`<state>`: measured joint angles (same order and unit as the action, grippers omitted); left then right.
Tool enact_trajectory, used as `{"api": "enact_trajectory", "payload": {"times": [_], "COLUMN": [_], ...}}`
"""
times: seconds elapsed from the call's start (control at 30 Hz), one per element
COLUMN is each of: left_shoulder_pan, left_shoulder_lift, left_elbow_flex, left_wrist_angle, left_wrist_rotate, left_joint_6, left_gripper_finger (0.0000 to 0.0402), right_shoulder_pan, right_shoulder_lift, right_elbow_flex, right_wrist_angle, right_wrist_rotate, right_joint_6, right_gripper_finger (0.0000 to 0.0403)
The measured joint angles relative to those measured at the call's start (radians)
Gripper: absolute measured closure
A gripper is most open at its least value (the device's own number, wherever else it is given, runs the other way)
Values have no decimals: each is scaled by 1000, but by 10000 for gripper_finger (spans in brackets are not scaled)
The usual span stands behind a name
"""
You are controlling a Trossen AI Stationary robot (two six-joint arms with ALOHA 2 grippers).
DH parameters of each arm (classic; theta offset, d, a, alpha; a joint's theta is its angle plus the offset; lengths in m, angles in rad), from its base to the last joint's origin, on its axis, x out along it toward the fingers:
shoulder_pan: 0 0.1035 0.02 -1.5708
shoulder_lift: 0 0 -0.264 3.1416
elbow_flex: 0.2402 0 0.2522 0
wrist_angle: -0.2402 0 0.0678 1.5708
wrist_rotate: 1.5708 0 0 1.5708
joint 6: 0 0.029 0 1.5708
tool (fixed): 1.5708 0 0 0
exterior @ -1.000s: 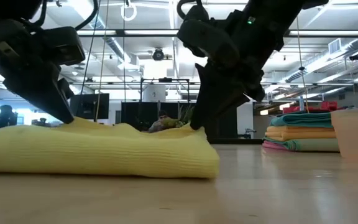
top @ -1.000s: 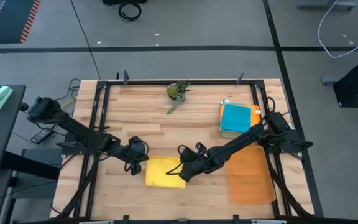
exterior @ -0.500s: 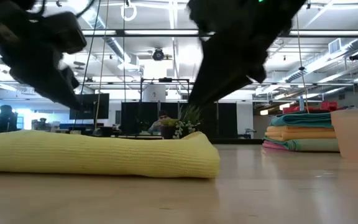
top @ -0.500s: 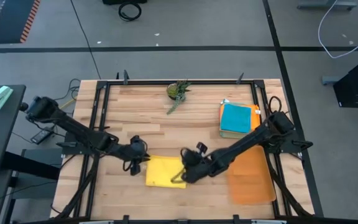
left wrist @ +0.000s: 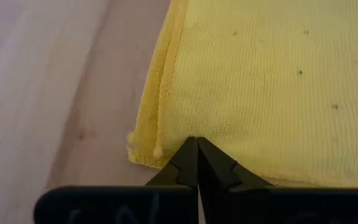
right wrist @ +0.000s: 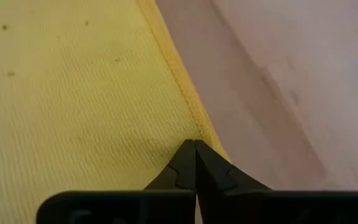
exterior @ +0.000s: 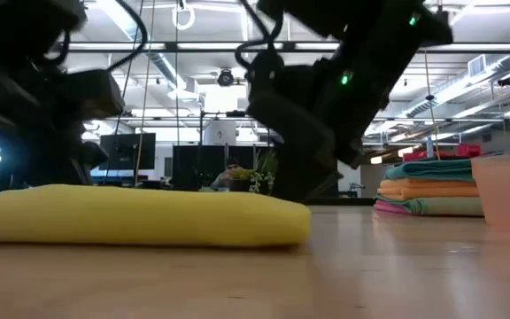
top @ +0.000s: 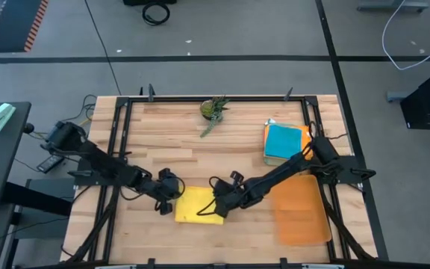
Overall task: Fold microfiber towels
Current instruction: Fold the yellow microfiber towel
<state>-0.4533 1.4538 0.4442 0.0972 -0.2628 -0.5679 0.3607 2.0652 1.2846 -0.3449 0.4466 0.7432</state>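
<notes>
Wooden table (top: 163,138) holds a folded yellow towel (top: 198,207) at lower centre; left gripper (top: 172,203) and right gripper (top: 216,209), fingers pressed together, are at its opposite edges.

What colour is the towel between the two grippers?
Plain yellow towel; the left wrist view shows it best.

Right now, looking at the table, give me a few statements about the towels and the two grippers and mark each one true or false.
1. The yellow towel lies folded near the table's front edge. True.
2. The left gripper is wide open above the towel. False: it is shut, its tip at the towel's edge.
3. The right gripper is shut at the towel's opposite edge. True.
4. The stack of folded towels has a pink one on top. False: the top one is teal.
5. The orange mat lies under the yellow towel. False: it lies apart, to the right.
</notes>
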Motion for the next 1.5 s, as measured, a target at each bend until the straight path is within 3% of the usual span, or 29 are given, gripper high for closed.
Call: {"api": "enact_trajectory", "payload": {"times": [0.27,0.53,0.67,0.93,1.27,1.5], "left_shoulder_pan": [18,27,-10,-63,-97,-87], "left_shoulder_lift": [-8,-201,-217,-99,53,145], "left_elbow_flex": [0,0,1,1,1,0], "left_wrist_angle": [-30,-71,-12,74,308,297], "left_wrist_rotate": [-12,-132,-132,-134,-133,-125], "left_joint_6": [-13,4,-2,-103,-184,-260], "left_gripper_finger": [395,394,396,396,396,392], "right_shoulder_pan": [-35,-42,-68,-108,-119,-129], "right_shoulder_lift": [19,-138,-155,-120,-110,-96], "right_elbow_flex": [2,0,0,0,0,-106], "right_wrist_angle": [5,-51,-48,28,181,276], "right_wrist_rotate": [65,100,15,-107,-392,-416], "right_joint_6": [-55,-99,-151,-257,-519,-485], "right_gripper_finger": [400,401,401,402,402,402]}}
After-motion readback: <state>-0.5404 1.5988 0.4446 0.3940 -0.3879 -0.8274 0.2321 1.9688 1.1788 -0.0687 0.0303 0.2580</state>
